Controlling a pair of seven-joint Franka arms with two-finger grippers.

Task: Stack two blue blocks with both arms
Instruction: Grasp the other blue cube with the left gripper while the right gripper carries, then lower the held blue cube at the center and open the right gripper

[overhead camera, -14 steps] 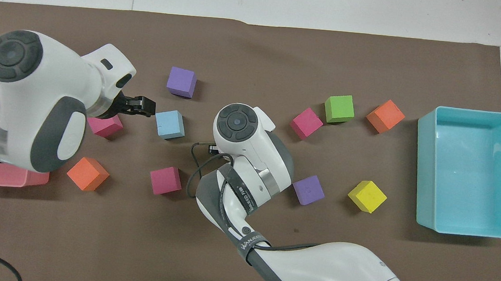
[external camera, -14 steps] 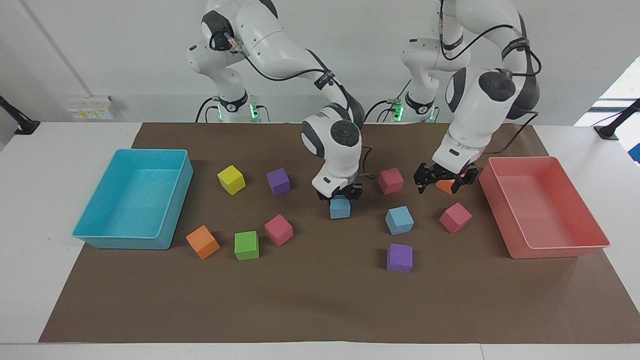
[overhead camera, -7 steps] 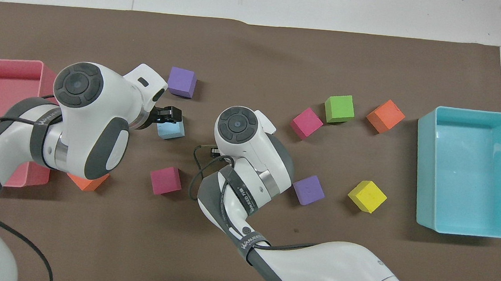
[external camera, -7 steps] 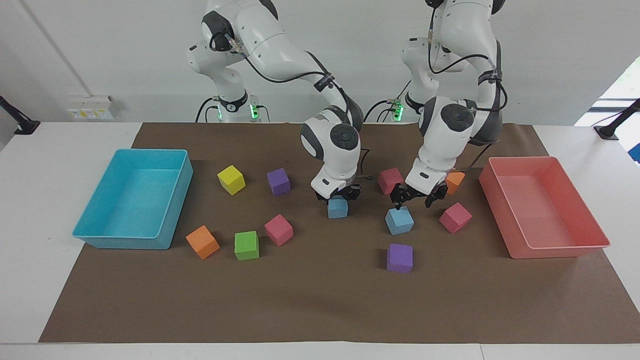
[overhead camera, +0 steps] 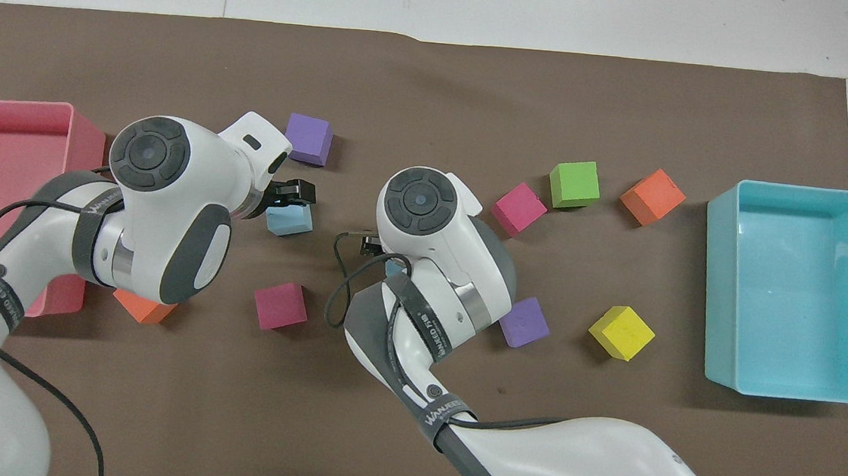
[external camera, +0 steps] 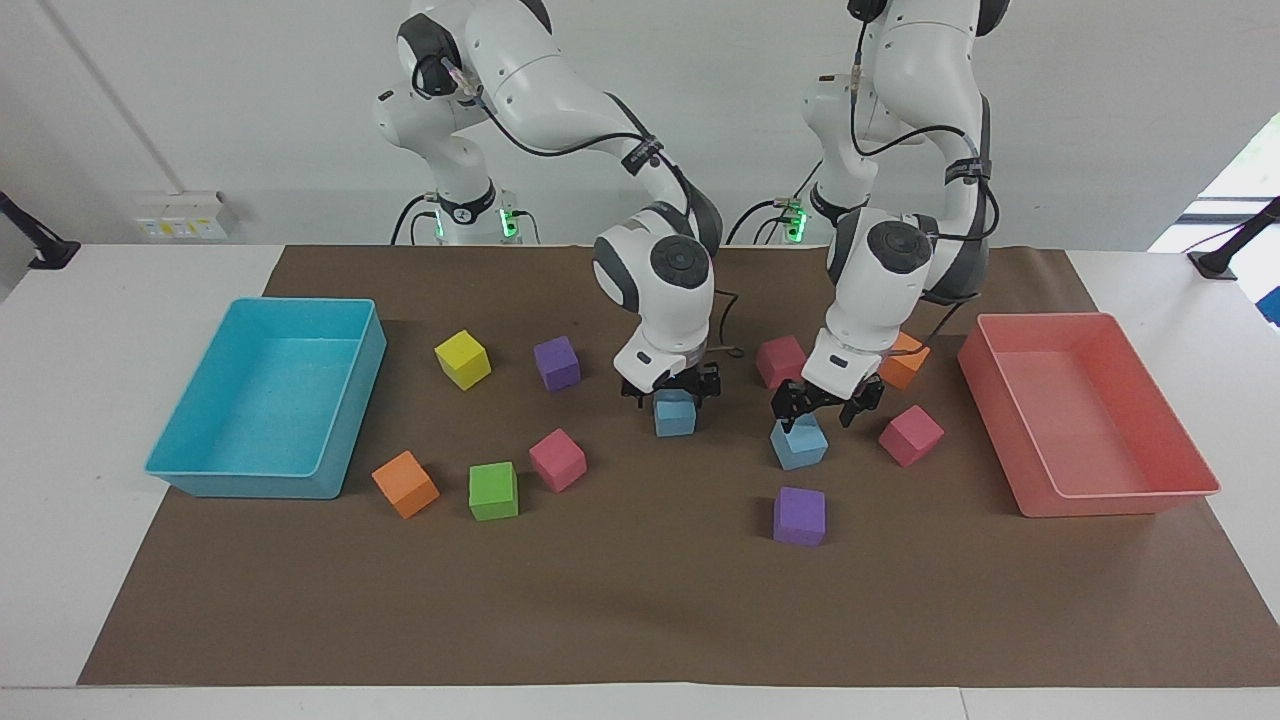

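"wanjeed" reads on a band on each arm (overhead camera: 428,326).

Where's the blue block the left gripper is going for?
In the facing view the blue block sits mid-mat toward the left arm's end, under the left gripper, between a purple cube and a pink cube.

I see a plain white wall (external camera: 200,90) at the robots' end of the white table (external camera: 60,420), with a socket strip (external camera: 182,214) low on it. A brown mat (external camera: 620,600) covers most of the tabletop. Daylight comes through a window (external camera: 1245,180) at the left arm's end.
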